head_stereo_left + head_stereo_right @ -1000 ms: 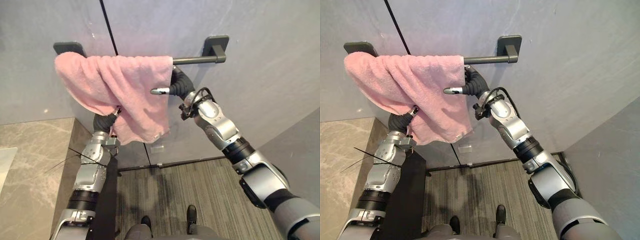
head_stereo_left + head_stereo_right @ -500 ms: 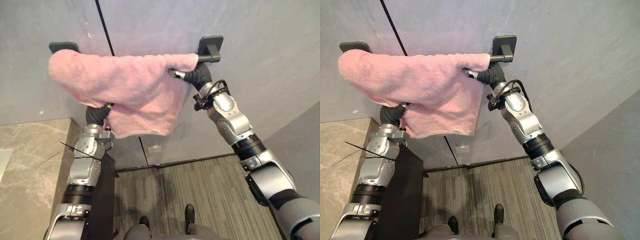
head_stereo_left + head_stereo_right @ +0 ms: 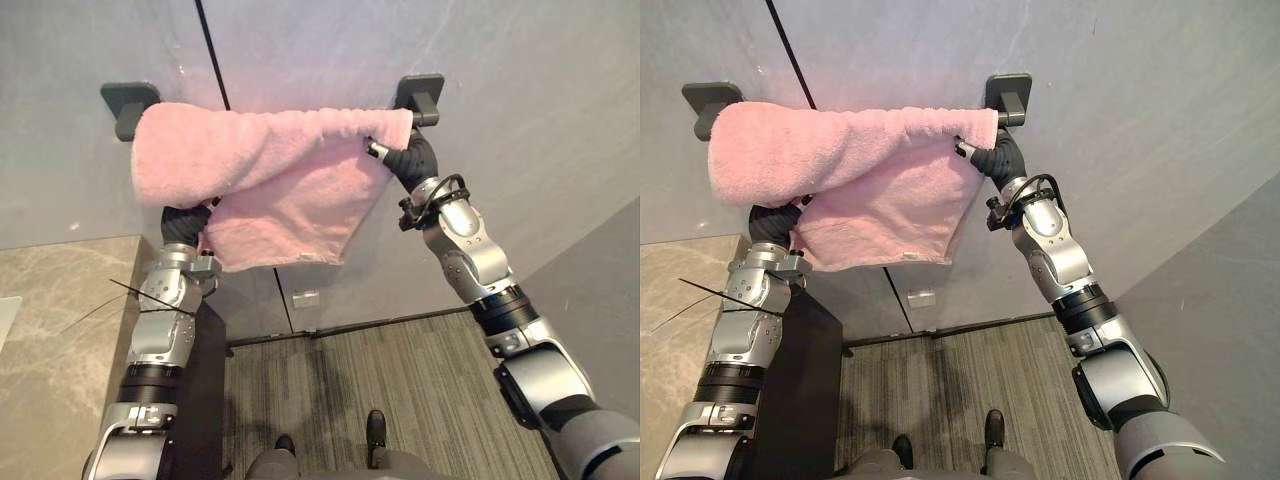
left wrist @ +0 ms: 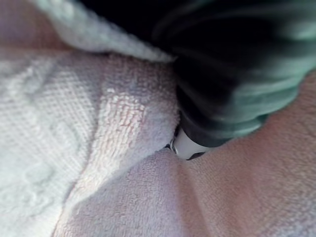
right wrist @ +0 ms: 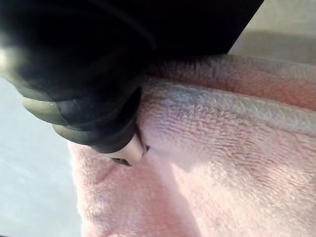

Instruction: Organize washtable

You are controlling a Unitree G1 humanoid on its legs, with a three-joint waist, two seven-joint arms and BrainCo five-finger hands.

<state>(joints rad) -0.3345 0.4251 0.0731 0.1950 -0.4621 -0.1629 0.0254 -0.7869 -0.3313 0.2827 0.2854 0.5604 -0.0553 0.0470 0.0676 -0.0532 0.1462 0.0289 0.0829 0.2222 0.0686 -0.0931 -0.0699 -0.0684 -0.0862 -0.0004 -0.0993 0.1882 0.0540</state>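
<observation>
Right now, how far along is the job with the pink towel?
Done: the pink towel hangs over the towel bar. In hand: the right hand is at its right end, the left hand under its lower left part. Left: the towel hangs bunched and uneven, so smoothing it, then taking both hands away.

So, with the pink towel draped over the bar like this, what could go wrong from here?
1. The pink towel hangs unevenly, bunched toward the left bracket with a slanted lower edge. It might slide off once released.
2. The right hand is at the towel's end, close beside the right bracket. Pulling away could drag the cloth along.
3. The left hand is tucked under the hanging part and could snag it.
</observation>
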